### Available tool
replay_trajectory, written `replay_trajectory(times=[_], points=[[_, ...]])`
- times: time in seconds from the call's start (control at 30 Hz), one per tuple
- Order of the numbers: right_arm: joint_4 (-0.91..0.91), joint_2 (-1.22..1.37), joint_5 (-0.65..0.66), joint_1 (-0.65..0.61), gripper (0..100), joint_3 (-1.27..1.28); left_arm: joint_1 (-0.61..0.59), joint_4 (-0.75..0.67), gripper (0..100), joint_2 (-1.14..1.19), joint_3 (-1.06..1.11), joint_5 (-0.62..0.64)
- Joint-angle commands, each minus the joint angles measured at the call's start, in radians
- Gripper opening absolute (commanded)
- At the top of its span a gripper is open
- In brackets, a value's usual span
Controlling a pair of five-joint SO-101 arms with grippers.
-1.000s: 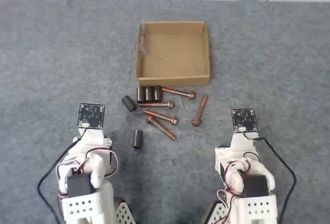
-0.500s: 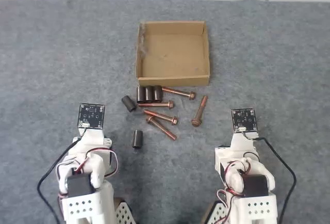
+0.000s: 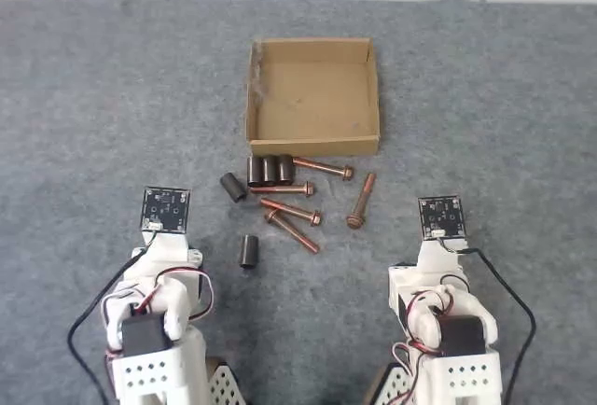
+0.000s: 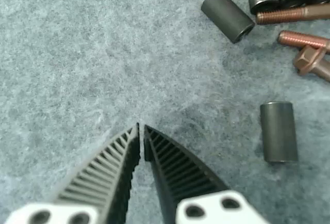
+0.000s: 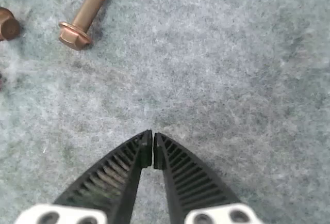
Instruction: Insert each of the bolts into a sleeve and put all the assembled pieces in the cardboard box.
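Bolts, five by our count, lie loose on the grey tabletop at the centre of the high view, just below the cardboard box, which sits at upper centre with nothing in it. None is in a sleeve yet, so we judge the task not begun. At lower left, the left gripper hangs over bare tabletop, its jaws drawn together to a hairline gap with nothing between them. Just right of that arm lies the lone sleeve, apart from the rest, its long axis running nearly straight up and down the frame and so roughly in line with the arm's reach. Further up, a slanted sleeve lies beside a row of three sleeves packed side by side near the bolts' left ends. The bolts fan out rightward from there. The rightmost bolt lies apart from the others, steeply slanted, with its hex head at the lower end. At lower right, the right gripper is likewise closed to a sliver and empty. That bolt lies up and to the left of the right arm, head end nearest it. We therefore judge the right arm better placed for the bolt and the left arm for the lone sleeve, and either gripper must open before closing across a short axis.
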Motion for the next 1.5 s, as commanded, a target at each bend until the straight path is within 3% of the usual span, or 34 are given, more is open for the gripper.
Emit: replay_trajectory(times=[0.0, 0.43, 0.7, 1.1, 1.2, 1.37, 1.47], points=[[-0.016, -0.001, -0.005, 0.01, 0.9, 0.018, -0.003, 0.005, 1, -0.023, -0.01, -0.005], [-0.016, -0.001, -0.008, 0.008, 0.9, 0.018, 0.003, 0.005, 1, -0.023, -0.01, -0.002], [-0.016, -0.001, -0.009, 0.008, 0.9, 0.018, 0.115, 0.005, 1, -0.023, -0.01, 0.0], [-0.01, -0.002, -0.003, -0.033, 0.9, -0.003, 0.152, -0.058, 1, -0.025, -0.051, 0.0], [-0.033, -0.002, -0.003, -0.033, 0.9, -0.034, 0.147, -0.126, 1, -0.025, -0.062, 0.0], [-0.142, -0.002, -0.002, -0.036, 1.0, -0.037, 0.144, -0.107, 1, -0.025, -0.065, -0.006], [-0.174, -0.002, 0.008, -0.041, 1.0, -0.043, 0.069, -0.112, 1, -0.025, -0.071, -0.006]])
